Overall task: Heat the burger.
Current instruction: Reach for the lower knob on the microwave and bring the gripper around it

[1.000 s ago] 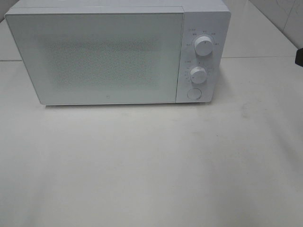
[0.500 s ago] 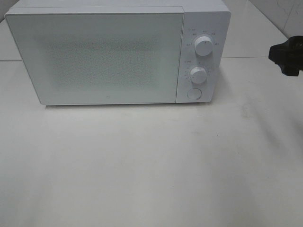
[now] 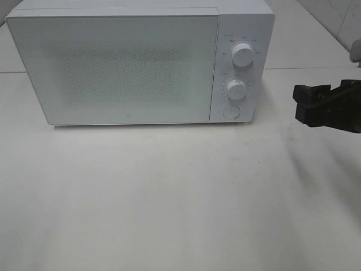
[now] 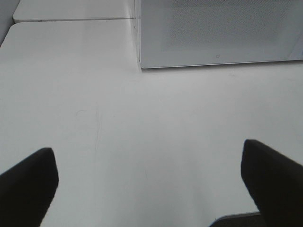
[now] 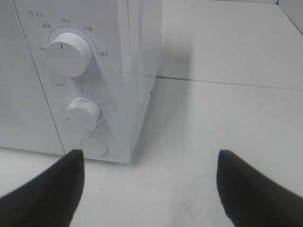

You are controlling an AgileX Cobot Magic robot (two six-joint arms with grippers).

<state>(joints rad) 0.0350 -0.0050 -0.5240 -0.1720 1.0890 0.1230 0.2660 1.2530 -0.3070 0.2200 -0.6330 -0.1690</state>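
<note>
The burger is out of view. The white microwave (image 3: 130, 62) stands at the back of the table with its door shut. My right gripper (image 3: 302, 105) is open and empty, hovering right of the microwave's control panel, level with the lower knob (image 3: 236, 88). In the right wrist view the gripper (image 5: 151, 189) faces the panel's right corner, with the upper knob (image 5: 69, 53), lower knob (image 5: 84, 115) and round button (image 5: 93, 146) showing. My left gripper (image 4: 149, 189) is open and empty over the bare table, in front of the microwave's left front corner (image 4: 140, 66); it does not show in the exterior view.
The white table (image 3: 180, 197) stretches in front of the microwave. A seam between table sections (image 5: 227, 82) runs right of the microwave. A tiled wall (image 3: 338, 17) stands at the back right.
My right gripper has come in from the right edge, moving left and down toward the microwave's control panel. The microwave has not changed.
</note>
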